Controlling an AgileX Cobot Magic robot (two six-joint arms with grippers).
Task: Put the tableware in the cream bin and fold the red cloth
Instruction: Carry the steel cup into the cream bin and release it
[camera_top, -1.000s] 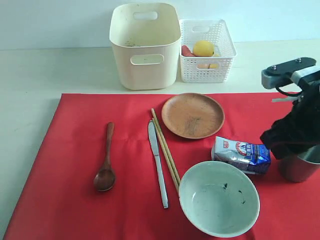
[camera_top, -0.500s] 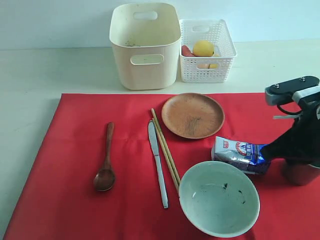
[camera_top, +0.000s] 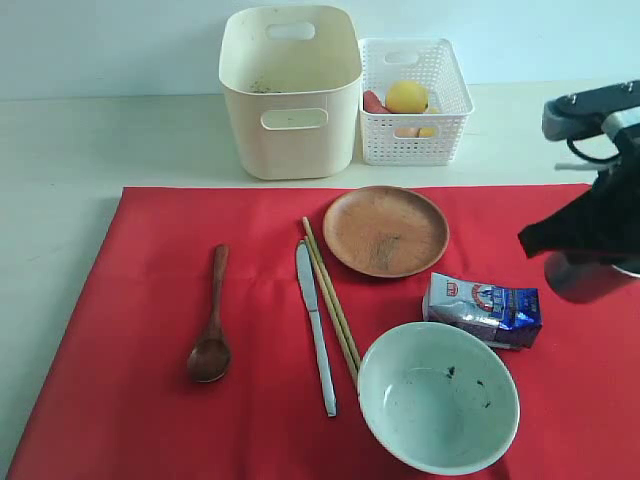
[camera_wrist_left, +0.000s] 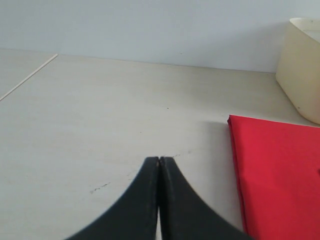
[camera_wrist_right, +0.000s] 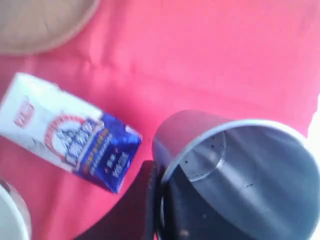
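My right gripper (camera_top: 585, 255) is shut on the rim of the steel cup (camera_top: 590, 278) and holds it above the red cloth (camera_top: 150, 400) at the right edge; in the right wrist view the cup (camera_wrist_right: 240, 165) is pinched by one finger inside and one outside. On the cloth lie the brown plate (camera_top: 385, 231), wooden spoon (camera_top: 211, 320), steel knife (camera_top: 316, 326), chopsticks (camera_top: 331, 298) and pale bowl (camera_top: 438, 396). The cream bin (camera_top: 290, 90) stands behind the cloth. My left gripper (camera_wrist_left: 159, 160) is shut and empty over bare table beside the cloth's edge (camera_wrist_left: 275, 170).
A milk carton (camera_top: 484, 308) lies on the cloth between plate and bowl, just left of the raised cup. A white lattice basket (camera_top: 412, 100) with an orange and other food stands right of the cream bin.
My right gripper closed on the steel cup's rim and has lifted it off the cloth, moving up. Nothing else moved.
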